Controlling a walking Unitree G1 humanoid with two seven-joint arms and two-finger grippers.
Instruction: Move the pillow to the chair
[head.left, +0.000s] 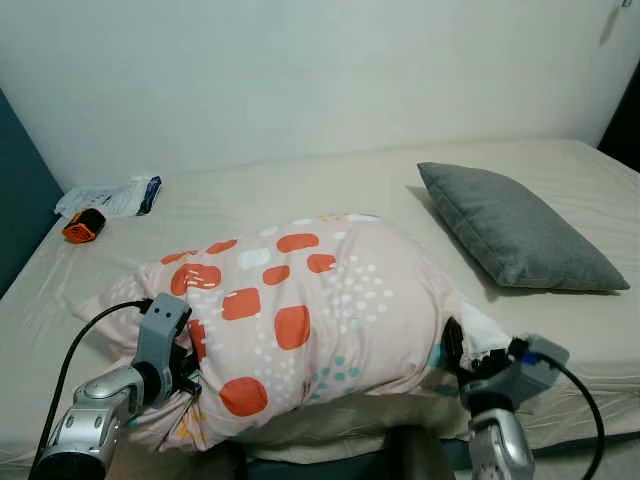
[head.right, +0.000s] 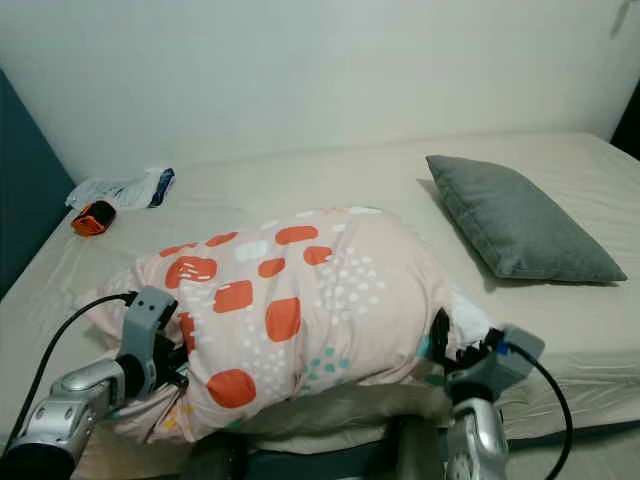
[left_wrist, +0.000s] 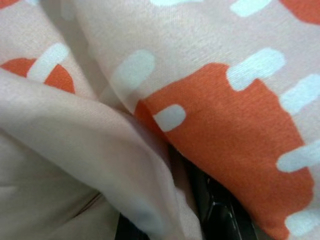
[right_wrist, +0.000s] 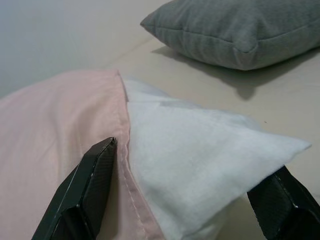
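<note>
A big pink pillow (head.left: 300, 310) with orange patches and white dots lies at the near edge of the bed (head.left: 330, 185), bulging up between my two arms. My left gripper (head.left: 186, 356) is pushed into the pillow's left side, and in the left wrist view its patterned cover (left_wrist: 225, 115) sits right against the camera. My right gripper (right_wrist: 195, 160) is at the pillow's right end, open wide, with the white inner corner (right_wrist: 200, 145) poking out of the pink case between its fingers (right_wrist: 92, 185).
A grey pillow (head.left: 515, 225) lies on the bed to the right, close to my right arm. At the far left of the bed are a plastic packet (head.left: 110, 195) and a small orange and black object (head.left: 83, 225). A dark teal panel (head.left: 18, 190) borders the left.
</note>
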